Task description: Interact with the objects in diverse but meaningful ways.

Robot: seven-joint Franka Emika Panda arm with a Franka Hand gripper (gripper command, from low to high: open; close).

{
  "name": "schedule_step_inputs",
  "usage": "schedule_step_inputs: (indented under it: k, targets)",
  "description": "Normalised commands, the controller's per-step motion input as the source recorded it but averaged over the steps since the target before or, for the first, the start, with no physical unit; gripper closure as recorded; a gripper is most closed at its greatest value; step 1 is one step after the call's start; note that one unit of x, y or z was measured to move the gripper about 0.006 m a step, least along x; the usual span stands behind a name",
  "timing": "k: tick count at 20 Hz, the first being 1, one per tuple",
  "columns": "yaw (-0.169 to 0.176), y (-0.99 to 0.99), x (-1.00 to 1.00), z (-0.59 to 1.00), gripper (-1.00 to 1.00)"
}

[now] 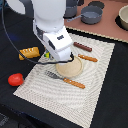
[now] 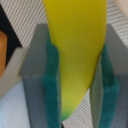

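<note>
Banana: curved yellow toy banana (image 2: 75, 45) sits right between the gripper's (image 2: 77, 82) teal pads (image 2: 52, 75), both pads pressed against its sides, so the hand is closed on it. Looks like smooth hard plastic, probably light and stiff, and likely a bit slippery on that glossy skin.

Grip spot: the pads seem to have it toward the tapering end, where the body narrows. A hold nearer the thicker middle would likely be steadier, since the curve could let it twist.

Where it is: in the exterior view the arm's white wrist (image 1: 57, 42) hangs over the woven placemat (image 1: 100, 70), right at the 11 o'clock edge of the tan plate (image 1: 70, 68). Only a small patch of the banana can be made out there; the wrist hides most of it.

Wrist view only: the pad contact and a bit of mat weave under the tip. Can't tell from it whether the banana is lifted or touching down.

Exterior view only: the rest of the spread. Bread loaf (image 1: 29, 52) at about 9 o'clock from the plate, off the mat; tomato (image 1: 15, 79) at roughly 8 o'clock, also off the mat; sausage (image 1: 83, 47) at 1 o'clock; knife (image 1: 87, 58) just past the plate's 2 o'clock rim; fork (image 1: 65, 80) along its 6 o'clock side. Pots (image 1: 92, 14) sit close together up at 12.
</note>
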Motion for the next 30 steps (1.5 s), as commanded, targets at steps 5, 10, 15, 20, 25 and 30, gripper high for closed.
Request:
schedule_step_inputs:
  k: [5,10,15,20,25,30]
  targets:
    - [0.085,0.08,-0.37,-0.32,1.00]
    - [0.080,0.05,-0.41,-0.30,1.00]
    - [0.077,0.06,-0.40,-0.27,-1.00]
    - [0.072,0.11,-0.40,-0.10,-1.00]
    - [0.038,0.34,-0.58,0.57,-1.00]
    - [0.057,0.39,-0.61,0.53,-1.00]
